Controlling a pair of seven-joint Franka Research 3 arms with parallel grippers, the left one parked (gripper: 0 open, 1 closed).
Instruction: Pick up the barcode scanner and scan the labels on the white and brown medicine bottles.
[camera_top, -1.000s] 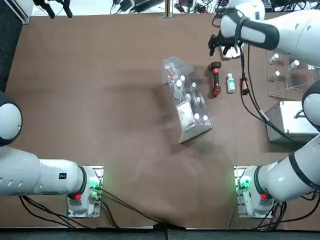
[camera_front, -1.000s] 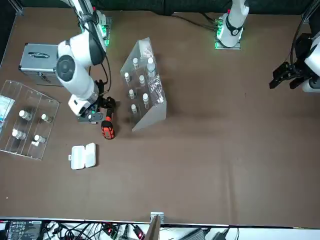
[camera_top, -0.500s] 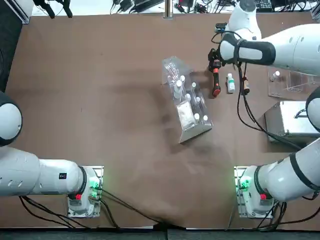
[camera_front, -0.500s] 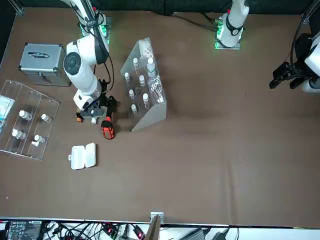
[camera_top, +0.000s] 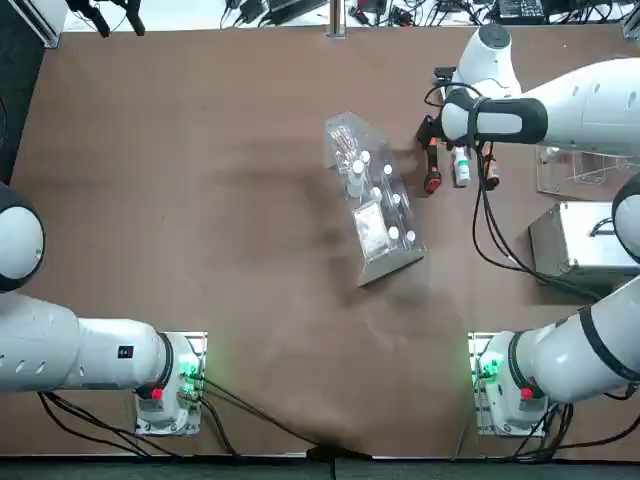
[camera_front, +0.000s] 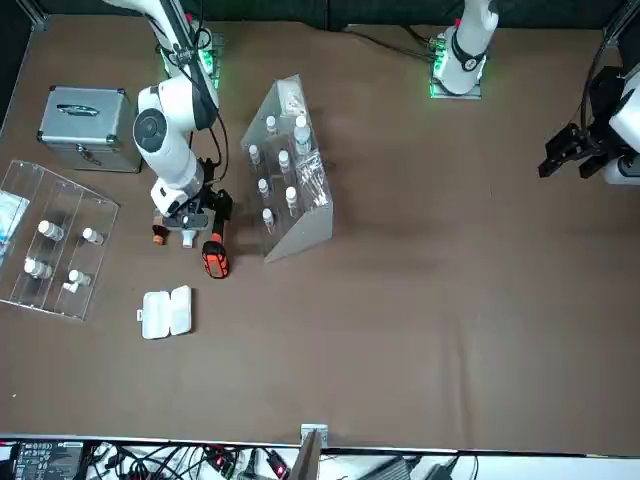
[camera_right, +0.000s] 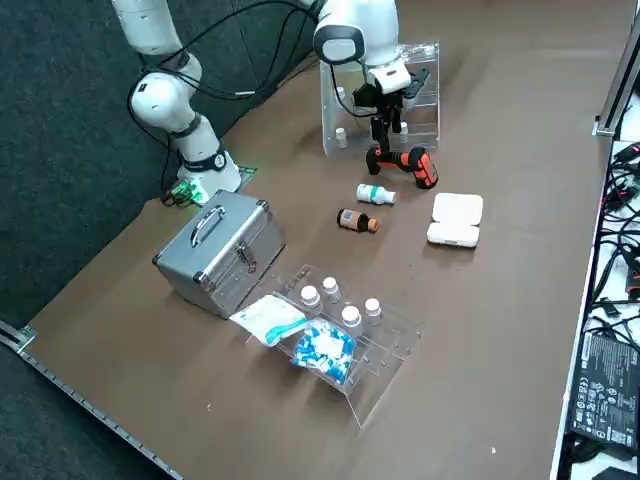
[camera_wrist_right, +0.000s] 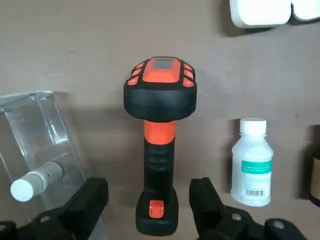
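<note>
The barcode scanner (camera_wrist_right: 160, 100), black with orange-red parts, lies flat on the brown table (camera_top: 200, 200), beside the clear rack. My right gripper (camera_wrist_right: 149, 200) hovers over its handle end, open, with one finger on each side and a gap on both sides. From overhead the gripper (camera_top: 432, 148) covers the scanner's (camera_top: 432, 172) far end. The white medicine bottle (camera_top: 461, 168) lies next to the scanner, cap pointing away from the robot, label up (camera_wrist_right: 252, 165). The brown bottle (camera_top: 490, 172) lies just beyond it, on its side (camera_right: 355, 220).
A white folded case (camera_right: 455, 219) lies past the scanner's head. A tilted clear rack with white-capped vials (camera_top: 372, 205) stands on the scanner's other side. A silver metal case (camera_top: 580, 245) and a clear tray of vials (camera_front: 50, 240) sit at the robot's right.
My right arm has lowered over the scanner. Scanner and both bottles have stayed where they were.
</note>
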